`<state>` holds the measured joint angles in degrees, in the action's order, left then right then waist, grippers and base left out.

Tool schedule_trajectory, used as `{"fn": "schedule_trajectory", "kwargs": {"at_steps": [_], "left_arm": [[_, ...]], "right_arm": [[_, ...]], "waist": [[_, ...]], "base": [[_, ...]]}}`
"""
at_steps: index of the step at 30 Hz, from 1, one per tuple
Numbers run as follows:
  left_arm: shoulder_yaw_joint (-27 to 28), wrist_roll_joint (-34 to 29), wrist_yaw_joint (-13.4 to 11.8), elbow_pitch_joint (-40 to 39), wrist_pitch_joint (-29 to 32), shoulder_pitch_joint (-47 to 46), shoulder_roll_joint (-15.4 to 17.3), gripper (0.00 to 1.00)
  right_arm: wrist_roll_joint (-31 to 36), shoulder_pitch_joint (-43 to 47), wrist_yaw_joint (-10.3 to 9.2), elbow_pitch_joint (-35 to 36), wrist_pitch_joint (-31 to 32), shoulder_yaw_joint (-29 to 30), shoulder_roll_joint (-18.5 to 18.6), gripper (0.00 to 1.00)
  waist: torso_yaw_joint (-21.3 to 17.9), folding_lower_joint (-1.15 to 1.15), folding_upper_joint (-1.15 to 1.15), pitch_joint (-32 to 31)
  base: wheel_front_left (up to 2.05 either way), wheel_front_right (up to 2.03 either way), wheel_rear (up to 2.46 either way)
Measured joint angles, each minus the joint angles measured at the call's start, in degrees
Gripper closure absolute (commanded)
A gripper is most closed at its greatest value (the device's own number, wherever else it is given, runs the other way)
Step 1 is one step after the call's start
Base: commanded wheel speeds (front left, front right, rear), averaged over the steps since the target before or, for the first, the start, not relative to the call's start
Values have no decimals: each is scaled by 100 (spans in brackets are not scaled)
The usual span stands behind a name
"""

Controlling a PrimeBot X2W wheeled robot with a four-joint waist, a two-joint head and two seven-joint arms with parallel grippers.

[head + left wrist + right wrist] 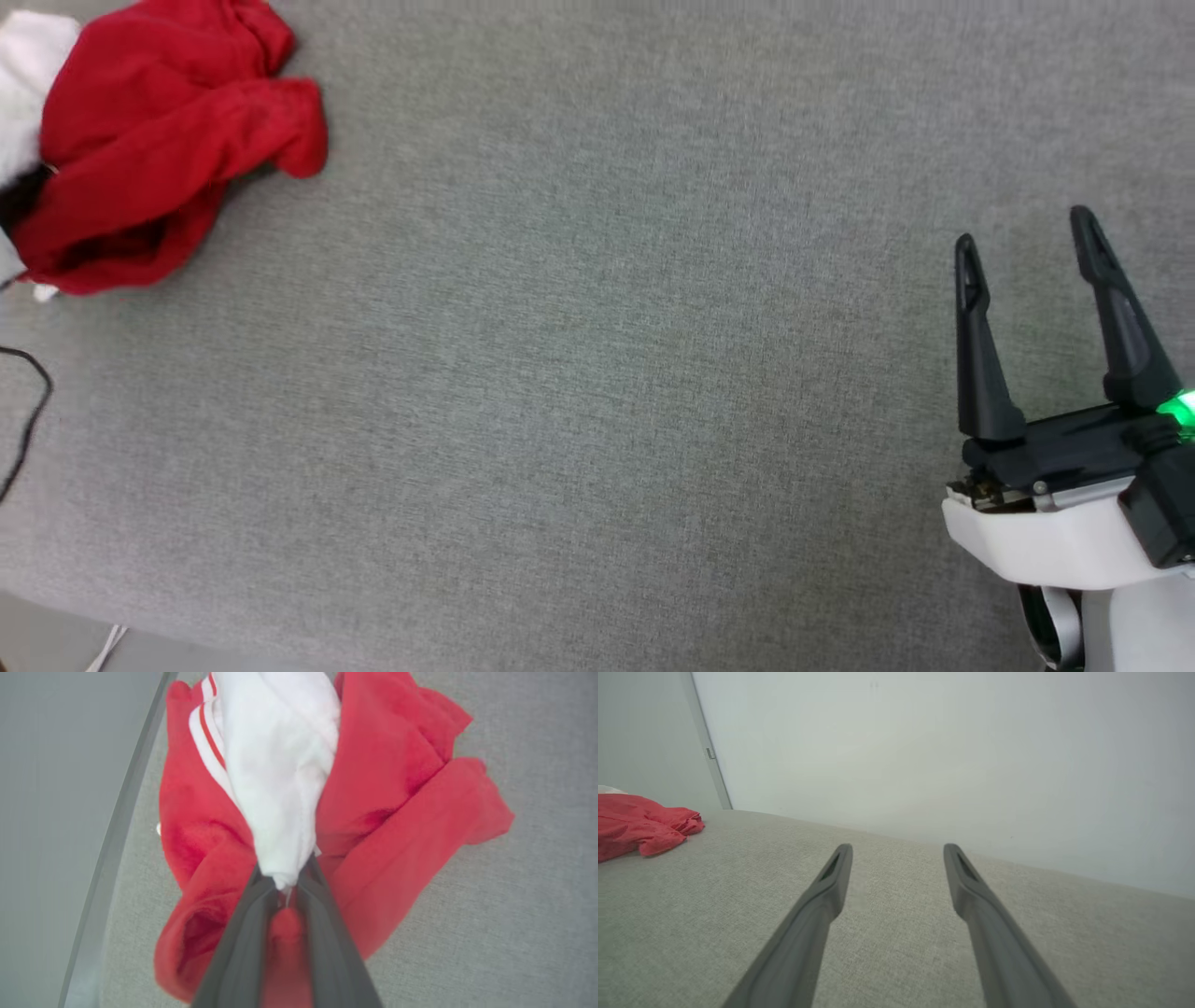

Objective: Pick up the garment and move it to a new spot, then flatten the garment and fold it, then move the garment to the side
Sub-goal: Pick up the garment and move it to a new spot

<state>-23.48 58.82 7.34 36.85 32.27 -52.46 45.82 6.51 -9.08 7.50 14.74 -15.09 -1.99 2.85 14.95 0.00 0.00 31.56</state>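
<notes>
The garment point(159, 140) is a crumpled red heap with a white sleeve, lying at the far left of the grey surface in the head view. In the left wrist view my left gripper point(285, 884) has its two dark fingers pinched together on the tip of the garment's point(383, 788) white sleeve, red cloth bunched around them. Far off at the lower right, my right gripper point(1025, 229) stands open over bare fabric. The right wrist view shows that gripper point(897, 848) with a wide gap and the garment point(640, 826) at its left edge.
A grey woven surface point(607, 373) spreads across the head view, its near edge at the bottom left. A thin black cable point(28, 411) loops at the left edge. A pale wall point(924, 742) rises behind the surface, with a metal rail point(117, 835) beside the garment.
</notes>
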Motion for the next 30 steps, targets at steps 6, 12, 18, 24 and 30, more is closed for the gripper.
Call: {"fn": "schedule_trajectory", "kwargs": {"at_steps": [6,12,18,24,30], "left_arm": [[-338,-119,4,-628,-164,-287,468,100],[-748,-310,4,-1314,-167,-665,648,100],[-1156,-445,4,-1971,-110,-1068,619,100],[-1546,-589,4,-2581,-58,-1433,543,100],[-1981,-638,4,-3073,-40,-1730,236,100]], "right_arm": [[-253,23,0,-160,0,-97,0,0],[-450,111,0,-263,0,-134,1,0],[-657,210,0,-330,0,-194,1,0],[-791,238,0,-350,0,-230,2,0],[-905,292,0,-359,0,-220,3,0]], "waist": [[-12,0,0,-491],[-103,0,0,-952],[-326,-1,0,-1302],[-695,-1,0,-1524],[-1120,-1,0,-1652]], "base": [[0,0,0],[0,0,0],[0,0,0],[0,0,0],[0,0,0]]}}
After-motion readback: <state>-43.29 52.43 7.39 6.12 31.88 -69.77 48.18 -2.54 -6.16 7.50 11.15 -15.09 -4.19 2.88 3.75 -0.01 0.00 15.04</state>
